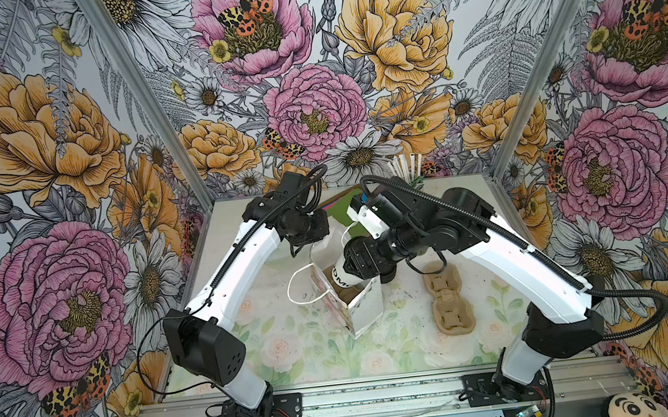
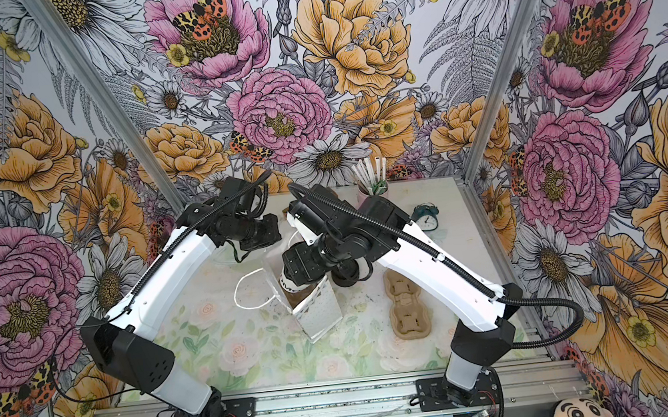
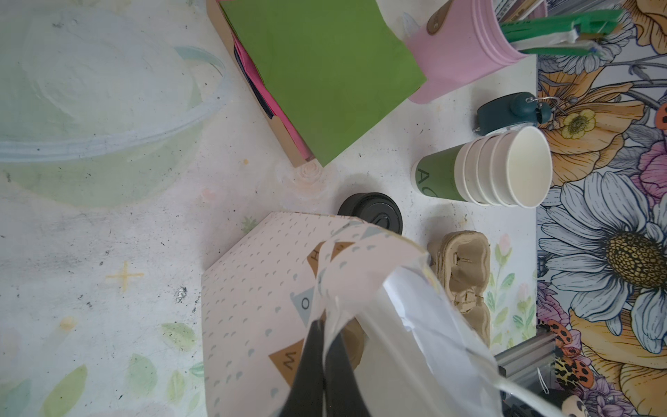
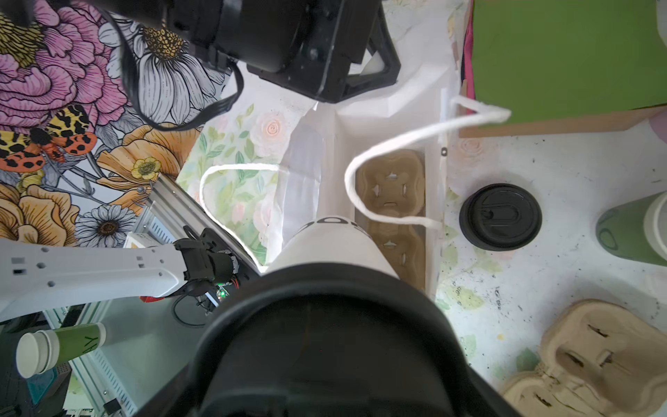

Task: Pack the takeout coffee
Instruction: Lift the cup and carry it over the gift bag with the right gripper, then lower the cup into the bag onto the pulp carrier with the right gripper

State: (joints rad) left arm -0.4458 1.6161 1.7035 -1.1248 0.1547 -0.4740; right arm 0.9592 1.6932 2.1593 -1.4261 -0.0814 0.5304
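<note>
The right pincer [image 1: 350, 270] was closed round the takeout coffee [image 1: 340, 279] at its lid end, with the jaws standing wide to span the cup. The fingers themselves could not be made out in the right wrist view, where the black sip lid [image 4: 325, 346] filled the foreground. The cup hung tilted, base first, in the mouth of the paper gift bag [image 1: 365, 311] and was not yet seated. A pulp cup carrier [image 4: 389, 184] lay on the bag floor beyond the cup base. The left pincer [image 3: 323, 326] was clamped shut on the bag's top rim, holding the mouth open above the desk [image 1: 295, 347]. Handling assessment: the cup wall was thin paper and would probably yield under a hard squeeze, and crushing it could spring the press-fit lid. The fill level could not be seen, so the cup was best treated as carrying liquid, with leakage at the sip hole possible while tilted. The preferred hold was judged to be the upper wall just below the lid, where the rolled rim stiffens it. The bag appeared light and flimsy and was likely to tip if released.
</note>
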